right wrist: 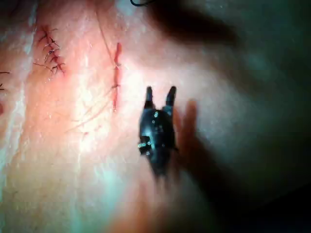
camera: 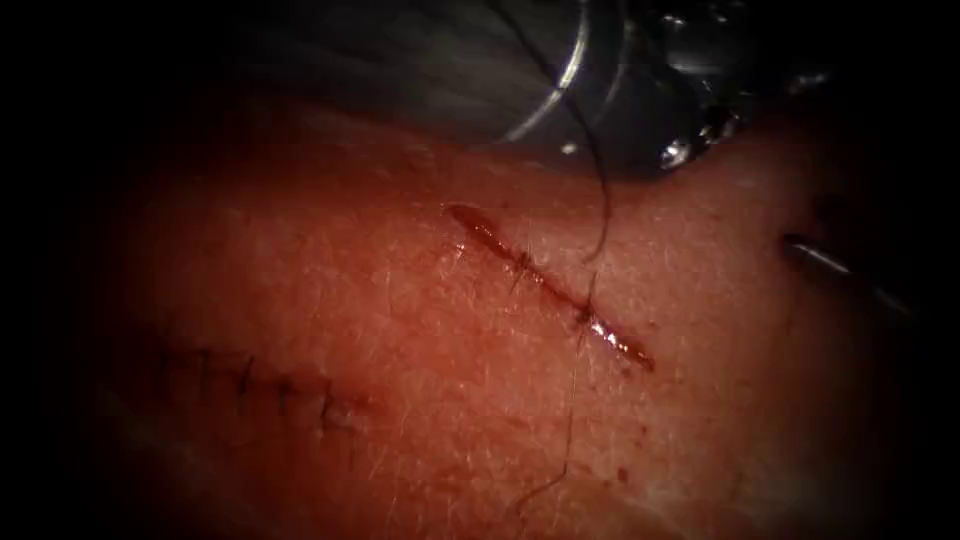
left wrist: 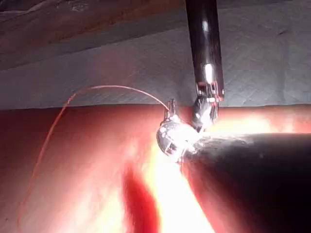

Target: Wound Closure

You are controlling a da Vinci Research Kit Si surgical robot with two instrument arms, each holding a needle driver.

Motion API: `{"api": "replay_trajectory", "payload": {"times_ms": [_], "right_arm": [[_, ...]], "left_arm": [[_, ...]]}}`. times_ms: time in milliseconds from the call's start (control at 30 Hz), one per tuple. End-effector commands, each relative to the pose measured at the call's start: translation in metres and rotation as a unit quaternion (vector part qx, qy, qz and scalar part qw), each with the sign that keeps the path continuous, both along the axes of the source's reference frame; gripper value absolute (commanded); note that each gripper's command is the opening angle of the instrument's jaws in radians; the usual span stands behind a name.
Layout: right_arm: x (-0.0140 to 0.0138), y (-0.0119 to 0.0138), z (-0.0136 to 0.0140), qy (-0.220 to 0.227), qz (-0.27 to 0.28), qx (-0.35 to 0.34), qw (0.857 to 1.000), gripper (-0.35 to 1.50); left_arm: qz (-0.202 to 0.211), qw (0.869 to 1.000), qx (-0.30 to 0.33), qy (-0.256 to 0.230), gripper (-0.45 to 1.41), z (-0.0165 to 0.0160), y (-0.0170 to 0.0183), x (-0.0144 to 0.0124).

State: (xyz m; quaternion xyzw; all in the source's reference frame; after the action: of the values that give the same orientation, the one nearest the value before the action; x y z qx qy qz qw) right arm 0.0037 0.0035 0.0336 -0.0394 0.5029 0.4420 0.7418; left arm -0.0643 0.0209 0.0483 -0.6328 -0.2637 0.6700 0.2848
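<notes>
The cut [camera: 548, 285] runs slantwise across the tissue [camera: 400, 330], wet with red fluid, and two stitches cross it. From the lower stitch [camera: 585, 315] the dark thread [camera: 603, 200] climbs past the left tool's metal wrist [camera: 620, 90], close under the endoscope. In the left wrist view the left tool [left wrist: 171, 106] has its jaws shut on the thread [left wrist: 112, 87], which arcs away over the tissue. The right tool [right wrist: 159, 93] hovers over tissue right of the cut [right wrist: 116, 77], jaws open and holding nothing; its tip [camera: 815, 255] is dim. I cannot tell where the needle is.
A loose thread tail [camera: 570, 420] trails from the lower stitch toward the near edge. An older stitched wound [camera: 260, 385] lies left of the cut and is also seen in the right wrist view [right wrist: 51, 53]. The other arm's dark shaft [left wrist: 204, 48] stands just beyond the left tool.
</notes>
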Motion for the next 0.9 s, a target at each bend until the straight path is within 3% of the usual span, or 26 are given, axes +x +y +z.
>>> {"api": "replay_trajectory", "payload": {"times_ms": [33, 67, 100, 133, 167, 200, 233, 500, 667, 900], "right_arm": [[-0.0006, -0.0005, 0.0002, -0.004, 0.007, 0.002, 1.000, 0.88], [-0.0012, -0.0003, -0.0006, -0.009, 0.012, 0.000, 1.000, 0.94], [-0.0012, -0.0003, -0.0006, -0.009, 0.012, 0.000, 1.000, 0.94], [-0.0012, -0.0002, -0.0010, -0.010, 0.013, 0.002, 1.000, 0.96], [-0.0012, -0.0001, -0.0012, -0.013, 0.013, 0.001, 1.000, 0.96], [-0.0012, -0.0001, -0.0012, -0.013, 0.013, 0.001, 1.000, 0.96], [-0.0007, 0.0000, -0.0017, -0.015, 0.012, 0.001, 1.000, 1.04], [0.0003, -0.0003, -0.0030, -0.014, 0.006, 0.003, 1.000, 1.09], [0.0009, -0.0004, -0.0039, -0.012, 0.002, 0.004, 1.000, 1.09], [0.0018, -0.0009, -0.0042, -0.013, -0.002, -0.001, 1.000, 1.11]], "left_arm": [[0.005, 1.000, -0.001, 0.001, -0.45, 0.0013, -0.0003, -0.0011], [-0.006, 1.000, 0.001, 0.022, 0.02, 0.0029, -0.0005, -0.0016], [-0.006, 1.000, 0.001, 0.022, 0.02, 0.0029, -0.0005, -0.0016], [-0.012, 0.999, -0.002, 0.037, 0.61, 0.0035, -0.0005, -0.0011], [-0.016, 0.999, -0.002, 0.046, 0.91, 0.0038, -0.0005, -0.0006], [-0.016, 0.999, -0.002, 0.046, 0.91, 0.0038, -0.0005, -0.0006], [-0.021, 0.997, -0.002, 0.077, 1.09, 0.0041, -0.0004, 0.0012], [-0.017, 0.991, -0.021, 0.133, 1.11, 0.0053, -0.0016, 0.0075], [-0.015, 0.988, -0.044, 0.149, 1.08, 0.0086, -0.0053, 0.0126], [-0.021, 0.985, -0.045, 0.166, 1.04, 0.0137, -0.0085, 0.0166]]}}
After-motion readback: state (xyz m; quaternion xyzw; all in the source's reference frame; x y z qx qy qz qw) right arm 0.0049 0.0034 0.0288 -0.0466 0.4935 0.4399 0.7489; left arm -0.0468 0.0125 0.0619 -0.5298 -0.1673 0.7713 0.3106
